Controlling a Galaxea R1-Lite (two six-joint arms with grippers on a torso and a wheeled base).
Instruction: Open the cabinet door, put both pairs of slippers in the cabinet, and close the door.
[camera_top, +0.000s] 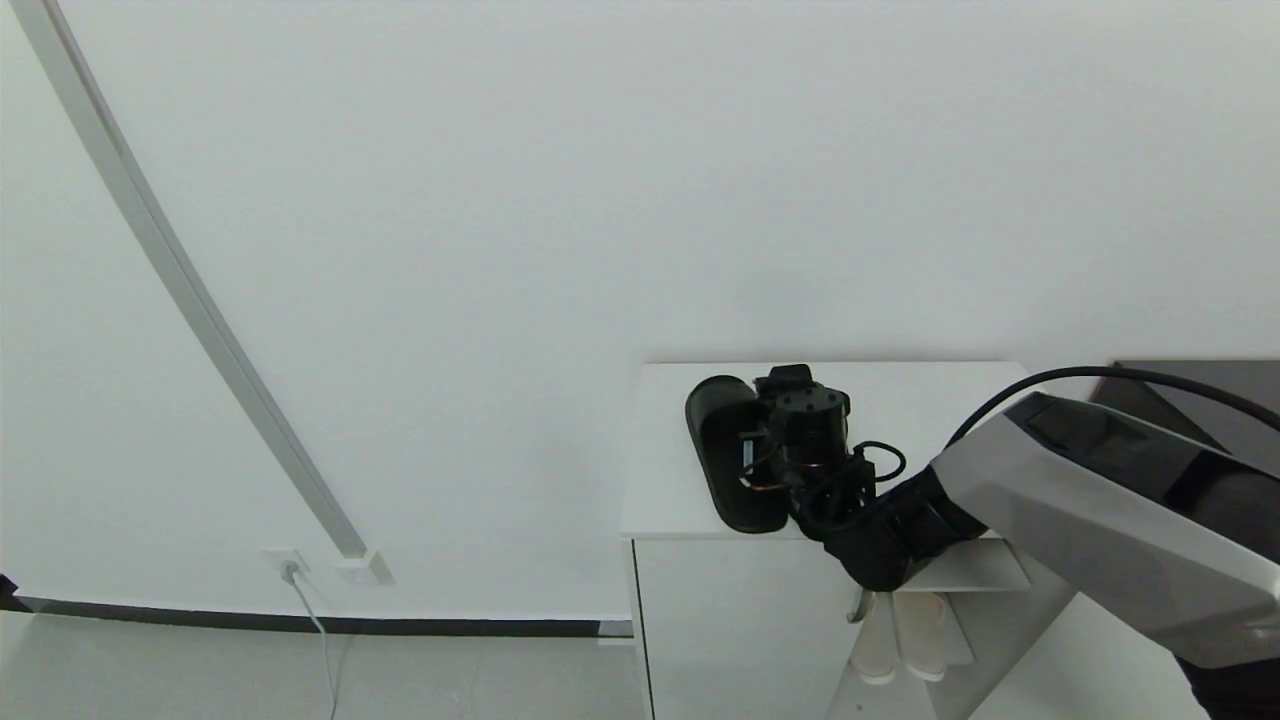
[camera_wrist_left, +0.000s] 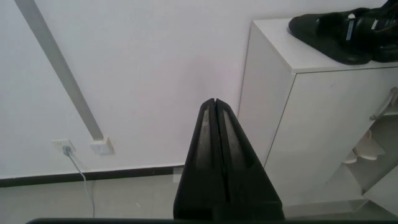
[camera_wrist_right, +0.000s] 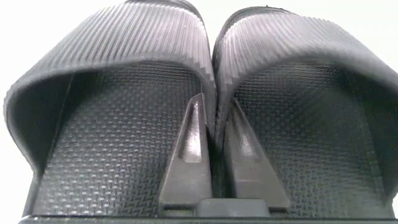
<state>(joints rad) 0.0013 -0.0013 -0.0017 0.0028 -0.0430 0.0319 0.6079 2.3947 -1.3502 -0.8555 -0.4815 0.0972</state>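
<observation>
Right pincer (camera_wrist_right: 214, 121) is clamped nearly closed on the touching inner straps of the black slippers (camera_wrist_right: 124, 81), as its wrist view shows. From the head they lie at the cabinet (camera_top: 720, 620) top's front edge. Left pincer (camera_wrist_left: 215, 109), closed and empty, hangs off the cabinet's left side. White slippers (camera_top: 900, 640) stand in the opened compartment.

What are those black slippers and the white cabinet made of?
The black slippers look like matte moulded rubber or foam: ribbed straps, pebbled footbeds. The cabinet seems smooth white painted or laminated board; which, I cannot tell.
</observation>
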